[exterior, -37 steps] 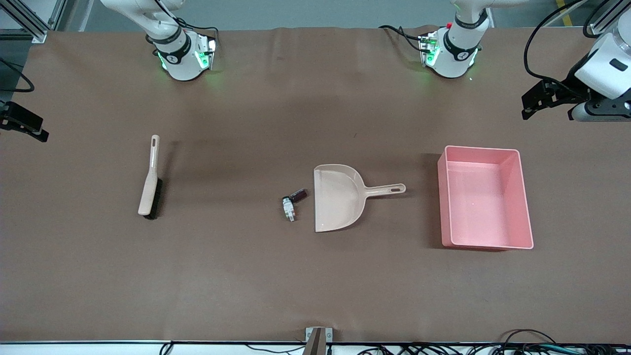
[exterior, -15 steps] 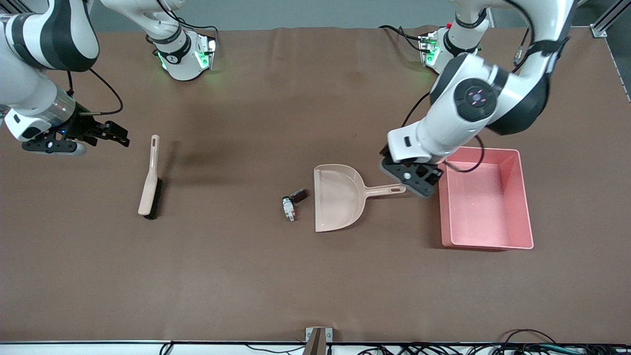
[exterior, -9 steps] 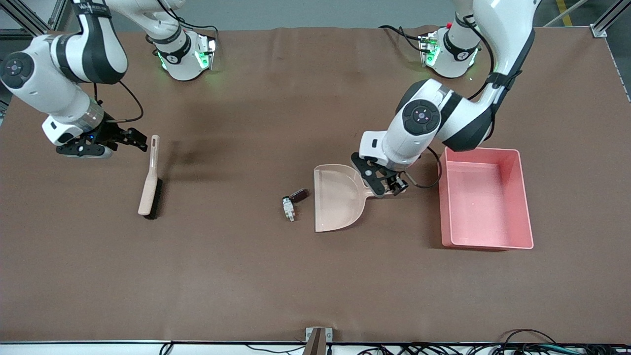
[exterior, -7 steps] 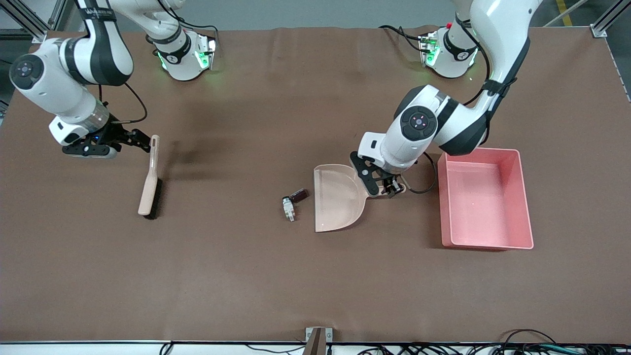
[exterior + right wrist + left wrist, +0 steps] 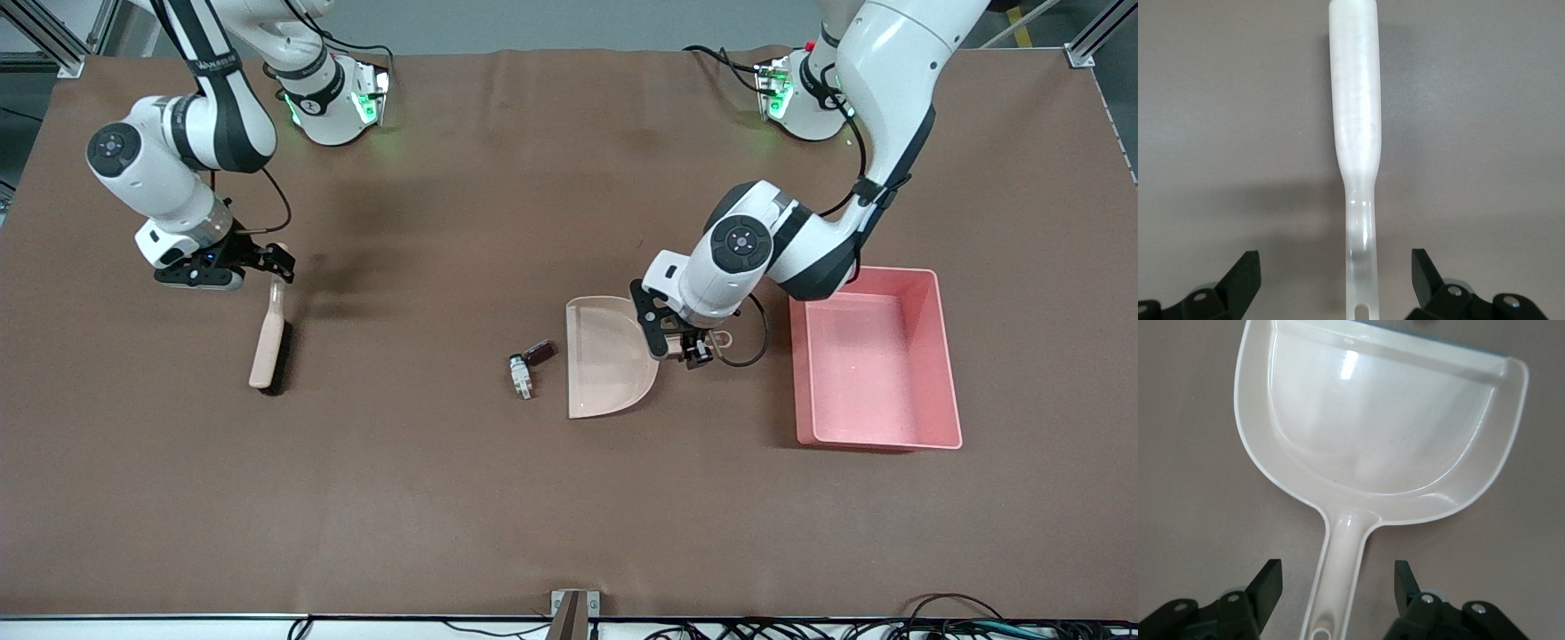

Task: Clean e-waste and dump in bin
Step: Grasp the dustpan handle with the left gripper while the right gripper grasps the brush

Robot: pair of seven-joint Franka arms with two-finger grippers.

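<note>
Your right gripper (image 5: 278, 264) has come down over the beige brush's (image 5: 269, 331) handle, fingers apart. The tiny e-waste parts (image 5: 528, 366) lie on the table just beside the beige plastic dustpan (image 5: 609, 360). The left gripper (image 5: 685, 342) has narrowed, straddling its handle without touching. The pink plastic bin (image 5: 876, 357) waits beside it.

Both arms swing in from the table's ends: the left gripper (image 5: 677, 345) now straddles the dustpan (image 5: 605, 360) handle with fingers (image 5: 1269, 581) apart, not touching, while the right gripper (image 5: 272, 264) comes over the brush (image 5: 268, 336) handle tip, wide open.
</note>
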